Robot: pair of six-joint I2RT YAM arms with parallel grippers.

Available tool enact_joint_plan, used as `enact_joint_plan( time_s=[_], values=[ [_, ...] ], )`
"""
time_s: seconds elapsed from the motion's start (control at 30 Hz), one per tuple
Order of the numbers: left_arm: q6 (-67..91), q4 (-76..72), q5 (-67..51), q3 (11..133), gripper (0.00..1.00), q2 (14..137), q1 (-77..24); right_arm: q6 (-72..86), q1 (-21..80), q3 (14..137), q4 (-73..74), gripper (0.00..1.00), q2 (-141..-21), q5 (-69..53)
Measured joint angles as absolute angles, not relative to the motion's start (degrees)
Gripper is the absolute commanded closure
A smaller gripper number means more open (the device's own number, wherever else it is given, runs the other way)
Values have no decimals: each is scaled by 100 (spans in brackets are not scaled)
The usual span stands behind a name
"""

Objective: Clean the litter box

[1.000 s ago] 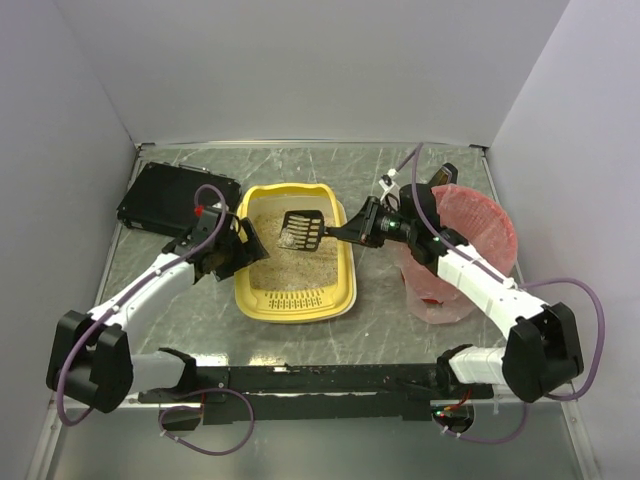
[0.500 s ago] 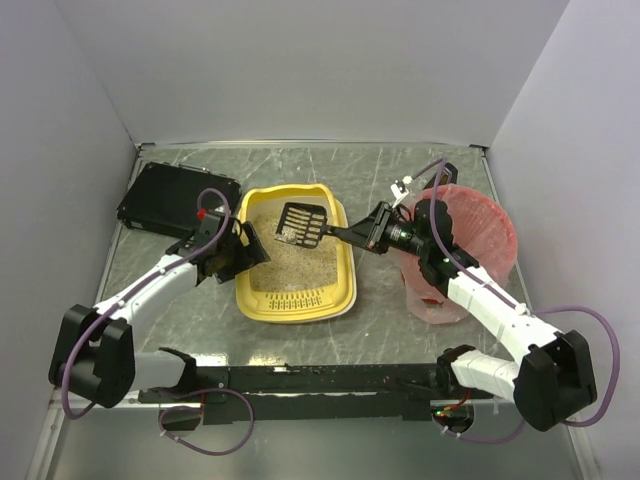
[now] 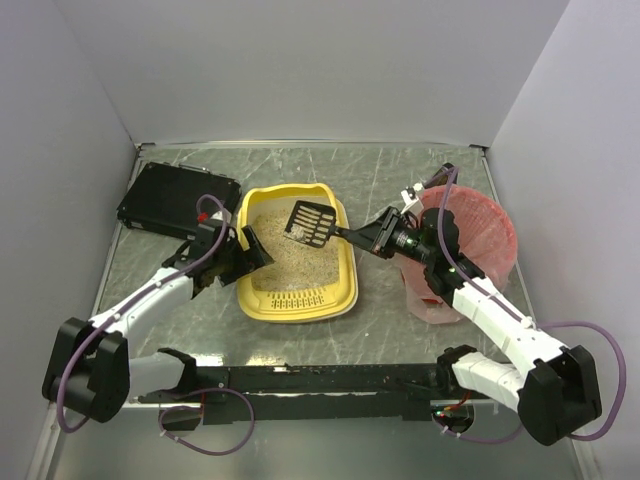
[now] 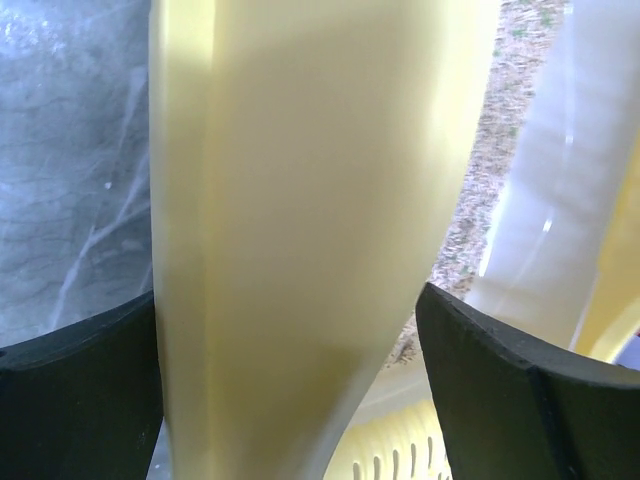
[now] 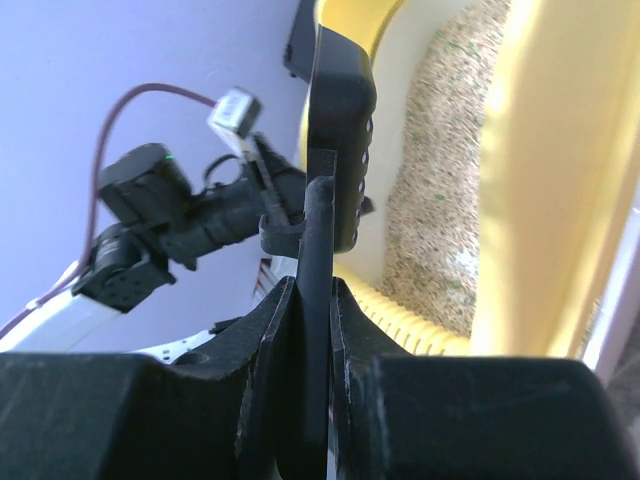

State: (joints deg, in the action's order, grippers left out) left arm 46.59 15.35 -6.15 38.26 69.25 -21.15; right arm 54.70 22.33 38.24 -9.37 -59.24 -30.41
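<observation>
The yellow litter box (image 3: 293,300) with beige litter (image 3: 290,258) lies mid-table. My left gripper (image 3: 243,250) straddles its left wall (image 4: 300,200), one finger (image 4: 80,400) outside and the other finger (image 4: 520,400) inside, both spread wide open. A black slotted scoop (image 3: 310,223) hangs over the box's far right corner, tilted. Its handle (image 3: 350,237) sits pinched in my shut right gripper (image 3: 372,238). The right wrist view shows the scoop (image 5: 340,130) edge-on between the pads (image 5: 285,330), with litter (image 5: 440,180) beyond. A little whitish litter lies in the scoop.
A pink-red bag-lined bin (image 3: 480,230) stands right of the litter box, under my right arm. A flat black box (image 3: 170,200) lies at the back left. White walls close in the table at the back and sides.
The scoop has lifted and drifted slightly right, toward the box's right rim, as the right arm swung. The left gripper stays on the box wall.
</observation>
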Motion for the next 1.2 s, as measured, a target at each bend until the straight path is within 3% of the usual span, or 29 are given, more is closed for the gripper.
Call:
enact_joint_plan(
  time_s=[0.47, 0.9, 1.2],
  values=[
    [4563, 910, -1214, 3433, 3, 6770, -1907, 5502, 2217, 3597, -1096, 100, -6064, -3205],
    [4593, 840, -1059, 3395, 3, 6775, -1911, 6132, 2239, 3793, -1398, 100, -6226, -3175],
    [4779, 751, -958, 3249, 3, 6689, -1911, 6775, 2279, 3920, -416, 100, -6239, -3334]
  ],
)
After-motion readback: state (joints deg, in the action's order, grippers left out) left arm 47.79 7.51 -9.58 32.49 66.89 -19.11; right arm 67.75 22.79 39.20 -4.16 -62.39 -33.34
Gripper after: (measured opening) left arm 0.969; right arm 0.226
